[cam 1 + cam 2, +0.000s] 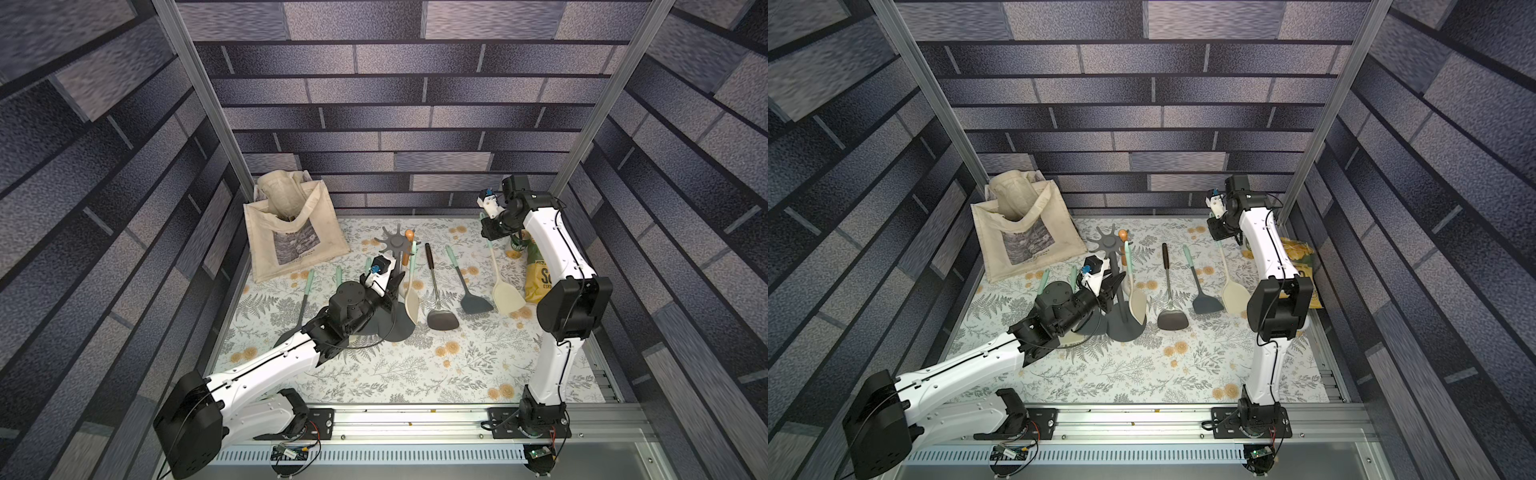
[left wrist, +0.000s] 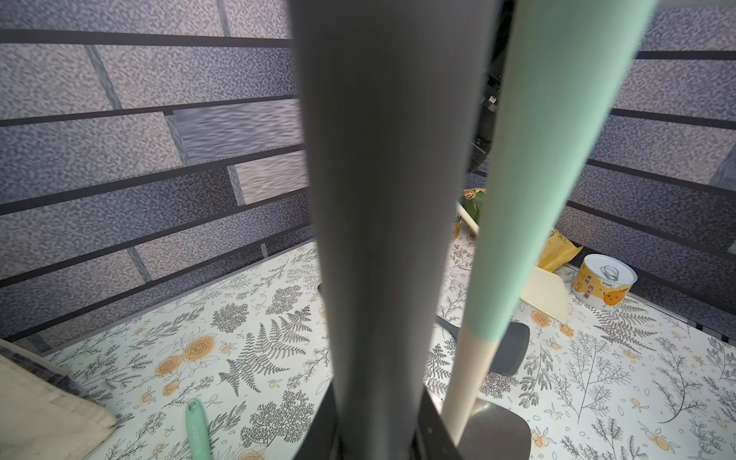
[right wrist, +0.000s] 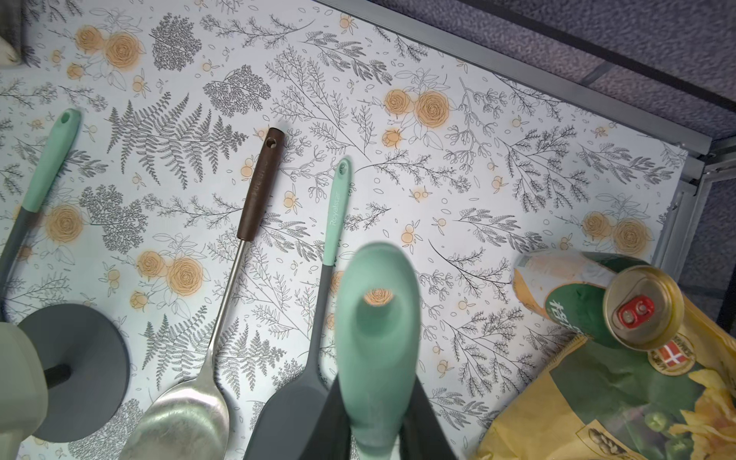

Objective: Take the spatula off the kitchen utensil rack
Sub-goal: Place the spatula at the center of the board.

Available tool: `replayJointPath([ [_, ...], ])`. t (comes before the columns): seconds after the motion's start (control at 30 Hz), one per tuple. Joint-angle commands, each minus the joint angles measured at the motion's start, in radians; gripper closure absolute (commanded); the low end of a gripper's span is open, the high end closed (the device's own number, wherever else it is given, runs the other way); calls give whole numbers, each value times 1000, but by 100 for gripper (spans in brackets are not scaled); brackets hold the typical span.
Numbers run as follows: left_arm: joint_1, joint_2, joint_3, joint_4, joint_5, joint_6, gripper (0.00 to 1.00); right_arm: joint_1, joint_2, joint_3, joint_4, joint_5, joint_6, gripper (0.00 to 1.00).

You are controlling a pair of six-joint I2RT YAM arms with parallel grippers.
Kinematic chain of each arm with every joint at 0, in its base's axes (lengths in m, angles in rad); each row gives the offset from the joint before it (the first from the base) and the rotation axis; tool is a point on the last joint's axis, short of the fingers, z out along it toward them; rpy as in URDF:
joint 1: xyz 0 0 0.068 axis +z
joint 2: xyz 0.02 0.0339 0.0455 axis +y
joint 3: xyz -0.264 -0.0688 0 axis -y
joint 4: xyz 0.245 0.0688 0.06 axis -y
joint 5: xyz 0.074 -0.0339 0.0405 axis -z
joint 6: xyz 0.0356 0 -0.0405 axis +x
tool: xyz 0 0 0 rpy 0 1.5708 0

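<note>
Claws are both gripping something. The left claw [image 1: 390, 297] is clamping the thin pole [image 2: 382, 199] of the kitchen utensil rack [image 1: 395, 245] partway up. The right claw [image 1: 490, 233] is pinching the end of the mint handle [image 3: 378, 318] of the cream spatula [image 1: 508, 297].

The left arm [image 1: 266, 365] is reaching low from the near left corner, stretching far and rightward to the rack. The right arm [image 1: 552, 245] is standing tall at the near right, its elbow raised, and is bending over to the far right with the wrist pointing down.

A tote bag [image 1: 291, 237] is sitting at the far left of the surface [image 1: 415, 374].

In both top views the rack is standing upright on its round base [image 1: 399, 325] in the middle of the surface. A cream-bladed utensil [image 1: 410, 301] is hanging from a hook just right of the pole.

The cream spatula is hanging off no hook. It is lying well to the right of the rack, with its handle end lifted in the right claw and its blade pointing near. Whether the blade is touching the surface I cannot tell.

Between it and the rack, a steel spatula [image 1: 440, 316] and a dark grey spatula [image 1: 476, 303] are lying flat.
</note>
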Motion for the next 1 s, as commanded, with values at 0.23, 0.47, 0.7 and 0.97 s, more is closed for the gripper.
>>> replayJointPath([
  [0.23, -6, 6, -20, -76, -39, 13, 86, -8, 146, 56, 88, -13, -19, 100],
  [0.47, -11, 12, -16, -82, -41, 18, 86, -15, 217, 90, 96, 6, -18, 100],
  [0.7, -11, 19, -13, -82, -39, 18, 86, -34, 276, 104, 105, -31, 2, 100],
  [0.97, -11, 31, -7, -83, -35, 18, 86, -53, 368, 149, 97, -68, 64, 100],
])
